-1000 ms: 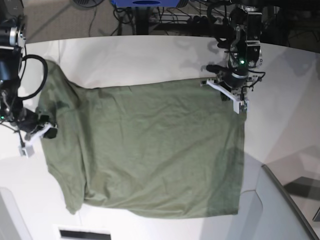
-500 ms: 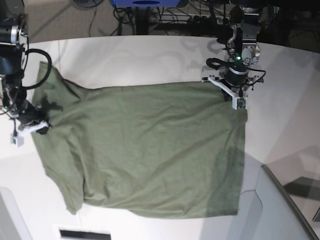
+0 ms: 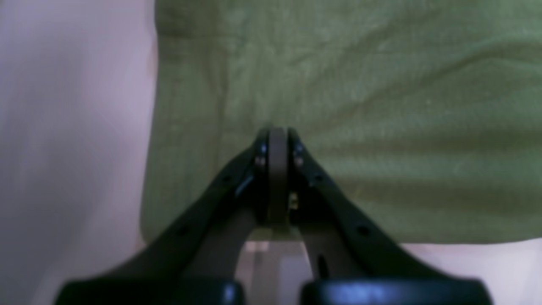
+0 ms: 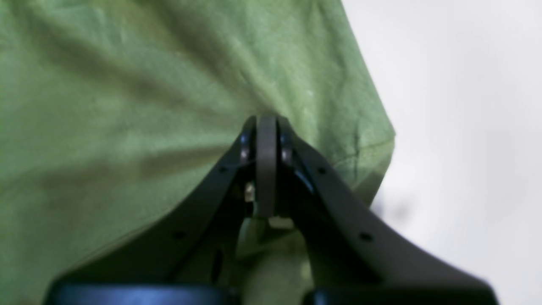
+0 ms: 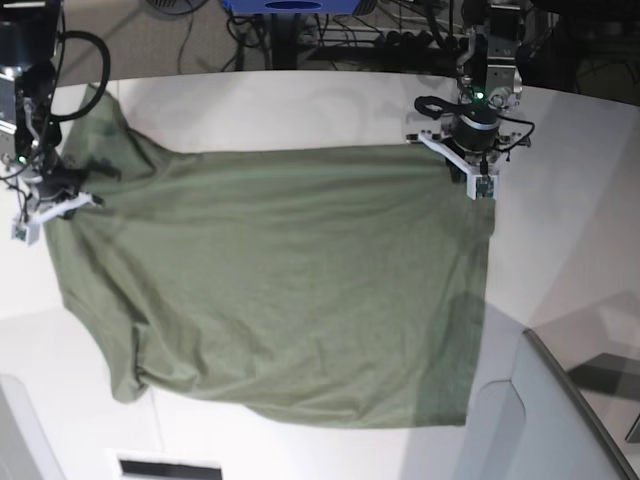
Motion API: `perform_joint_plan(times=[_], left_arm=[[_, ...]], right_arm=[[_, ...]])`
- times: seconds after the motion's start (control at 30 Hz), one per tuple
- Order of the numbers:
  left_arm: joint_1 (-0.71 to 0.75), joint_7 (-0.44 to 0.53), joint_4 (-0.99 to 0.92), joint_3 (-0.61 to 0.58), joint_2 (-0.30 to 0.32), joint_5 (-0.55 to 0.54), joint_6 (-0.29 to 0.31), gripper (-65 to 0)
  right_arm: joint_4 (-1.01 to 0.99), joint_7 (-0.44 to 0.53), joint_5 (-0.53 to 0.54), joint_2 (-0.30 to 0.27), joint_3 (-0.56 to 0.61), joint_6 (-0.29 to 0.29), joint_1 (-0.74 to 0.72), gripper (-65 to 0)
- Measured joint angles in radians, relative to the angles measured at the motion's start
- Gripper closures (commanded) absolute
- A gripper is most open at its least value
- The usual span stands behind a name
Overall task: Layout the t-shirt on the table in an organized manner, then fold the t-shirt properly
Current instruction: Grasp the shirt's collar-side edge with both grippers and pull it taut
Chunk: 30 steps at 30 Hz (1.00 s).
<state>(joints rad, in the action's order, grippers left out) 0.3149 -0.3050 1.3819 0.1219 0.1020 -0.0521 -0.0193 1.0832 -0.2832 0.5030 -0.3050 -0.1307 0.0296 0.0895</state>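
Note:
The olive-green t-shirt [image 5: 290, 280] lies spread across the white table [image 5: 300, 110], stretched between my two grippers. My left gripper [image 5: 473, 178] is shut on the shirt's far right corner, near its hem; in the left wrist view [image 3: 277, 135] its jaws are pressed together on the green cloth [image 3: 360, 106]. My right gripper [image 5: 52, 205] is shut on the shirt's left edge near a sleeve; in the right wrist view [image 4: 266, 123] the cloth [image 4: 127, 106] is bunched between its closed jaws and pulled taut.
A grey angled panel [image 5: 565, 420] stands at the front right, next to the shirt's near right corner. Cables and equipment [image 5: 330, 30] lie beyond the table's far edge. A dark slot [image 5: 168, 467] sits at the front edge.
Both grippers have pulled the shirt toward the far edge of the table. The right gripper has also moved further left, and the cloth is stretched flatter and wider than before.

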Motion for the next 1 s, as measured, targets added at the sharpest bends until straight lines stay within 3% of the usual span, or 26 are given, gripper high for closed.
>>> perform_joint_plan(times=[0.1, 0.23, 0.4, 0.47, 0.53, 0.6, 0.67, 0.73, 0.8, 0.87, 1.0], left_arm=[[0.039, -0.066, 0.077, 0.012, -0.007, 0.0, 0.005, 0.0], [0.061, -0.062, 0.196, 0.087, -0.015, 0.003, 0.0, 0.0], [0.071, -0.056, 0.241, 0.158, -0.017, 0.002, -0.001, 0.0], [0.085, -0.066, 0.24, 0.19, -0.02, 0.0, 0.004, 0.0], [0.094, -0.065, 0.24, 0.227, -0.016, 0.003, -0.002, 0.0], [0.096, -0.065, 0.24, 0.251, -0.013, 0.003, -0.003, 0.0], [0.103, -0.058, 0.24, 0.261, -0.014, 0.002, 0.003, 0.0], [0.114, -0.058, 0.241, 0.264, -0.017, 0.003, 0.004, 0.0], [0.128, -0.058, 0.241, 0.262, -0.017, 0.002, 0.005, 0.0], [0.138, -0.058, 0.241, 0.261, -0.017, -0.003, 0.005, 0.0], [0.149, -0.057, 0.24, 0.263, 0.0, -0.186, 0.006, 0.0]], right_arm=[[0.096, -0.076, -0.014, 0.016, 0.0, -0.05, 0.034, -1.2], [0.282, -0.132, -0.011, 0.047, -0.078, -0.044, 0.093, -2.0], [0.502, -0.218, -0.014, 0.04, -0.183, -0.019, 0.174, -3.2], [0.576, -0.282, -0.01, 0.056, -0.232, 0.003, 0.215, -9.2], [0.605, -0.36, -0.014, 0.099, -0.291, 0.017, 0.236, -20.9], [0.608, -0.465, -0.014, 0.143, -0.347, 0.086, 0.246, -34.7], [0.61, -0.524, -0.011, 0.181, -0.404, 0.169, 0.257, -44.4], [0.612, -0.558, -0.012, 0.215, -0.473, 0.264, 0.274, -45.9], [0.612, -0.591, -0.019, 0.233, -0.518, 0.322, 0.3, -45.9], [0.61, -0.629, -0.024, 0.242, -0.546, 0.346, 0.317, -45.9], [0.541, -0.613, -0.016, 0.232, -0.574, 0.354, 0.3, -45.9]])
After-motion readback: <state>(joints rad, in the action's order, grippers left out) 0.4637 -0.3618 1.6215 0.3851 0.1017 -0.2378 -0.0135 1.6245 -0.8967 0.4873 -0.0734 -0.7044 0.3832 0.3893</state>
